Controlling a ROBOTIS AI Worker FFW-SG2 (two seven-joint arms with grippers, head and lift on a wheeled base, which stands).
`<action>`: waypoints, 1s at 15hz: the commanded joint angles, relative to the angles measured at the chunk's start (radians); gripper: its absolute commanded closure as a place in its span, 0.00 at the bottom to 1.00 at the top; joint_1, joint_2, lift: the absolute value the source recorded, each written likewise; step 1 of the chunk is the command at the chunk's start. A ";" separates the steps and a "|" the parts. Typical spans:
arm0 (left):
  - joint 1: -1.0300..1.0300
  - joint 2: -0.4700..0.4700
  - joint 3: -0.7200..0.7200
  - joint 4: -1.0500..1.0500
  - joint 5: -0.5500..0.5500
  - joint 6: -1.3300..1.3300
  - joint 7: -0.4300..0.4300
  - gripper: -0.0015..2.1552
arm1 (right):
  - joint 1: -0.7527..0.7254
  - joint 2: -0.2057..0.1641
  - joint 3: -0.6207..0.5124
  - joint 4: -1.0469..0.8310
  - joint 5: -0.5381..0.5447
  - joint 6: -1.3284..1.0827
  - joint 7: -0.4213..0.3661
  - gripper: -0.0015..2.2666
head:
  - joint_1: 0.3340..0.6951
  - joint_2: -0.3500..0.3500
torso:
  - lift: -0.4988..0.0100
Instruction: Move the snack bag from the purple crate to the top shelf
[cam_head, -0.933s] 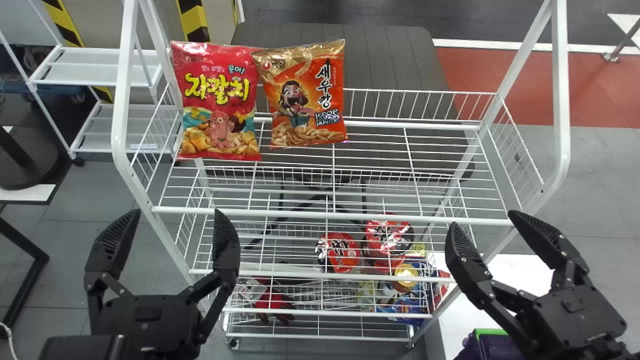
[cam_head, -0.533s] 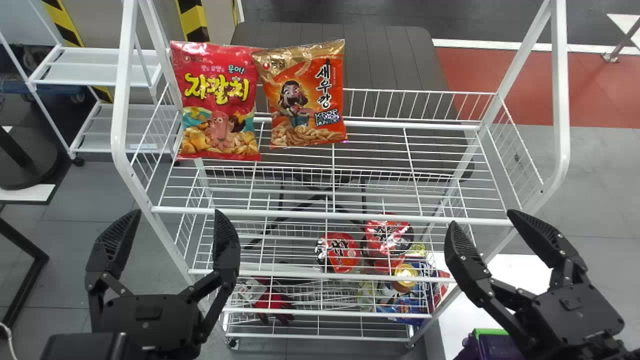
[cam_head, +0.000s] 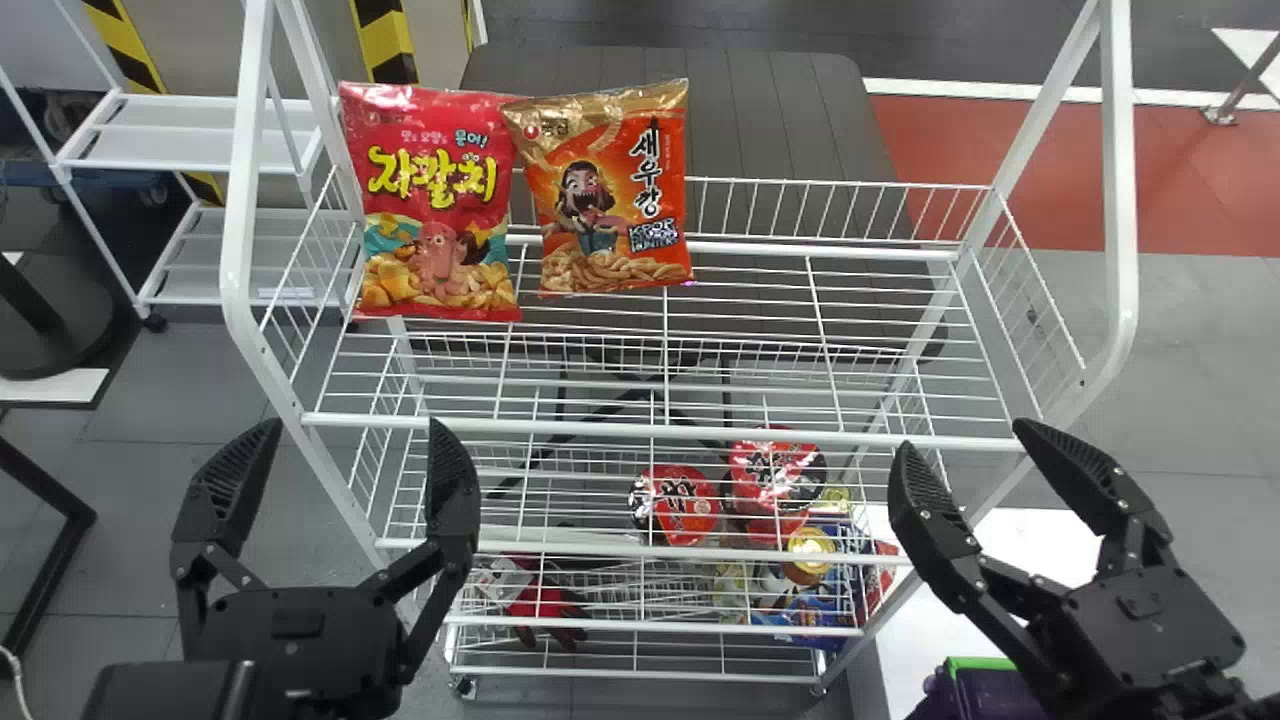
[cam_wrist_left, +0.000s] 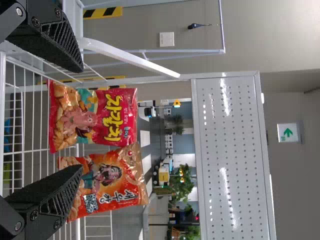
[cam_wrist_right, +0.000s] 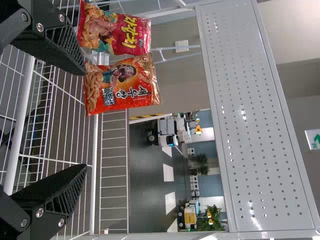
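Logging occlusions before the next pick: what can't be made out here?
- Contents of green-rimmed purple crate, head view: cut off by bottom edge, partly behind right gripper.
- Dark-red item low on white wire rack, head view: wires obscure it.
- Red snack bag's corner, right wrist view: picture edge.

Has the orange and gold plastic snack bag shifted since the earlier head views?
No. The orange and gold snack bag keeps its place and lean against the rear rail of the white wire top shelf, with no visible shift either way.
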 joint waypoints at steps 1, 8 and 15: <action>0.000 0.000 0.000 0.000 0.001 0.000 0.000 0.07 | 0.000 0.000 0.000 0.001 -0.001 0.005 0.000 0.08 | 1.00 0.44 | 0.97; -0.011 0.000 -0.005 -0.002 0.001 0.028 -0.002 0.07 | 0.000 -0.003 -0.002 0.003 0.001 -0.005 0.000 0.08 | 1.00 0.44 | 0.92; -0.021 0.000 -0.011 0.000 0.001 0.028 -0.002 0.07 | 0.001 -0.003 -0.006 0.003 -0.001 -0.002 0.009 0.08 | 1.00 0.43 | 0.86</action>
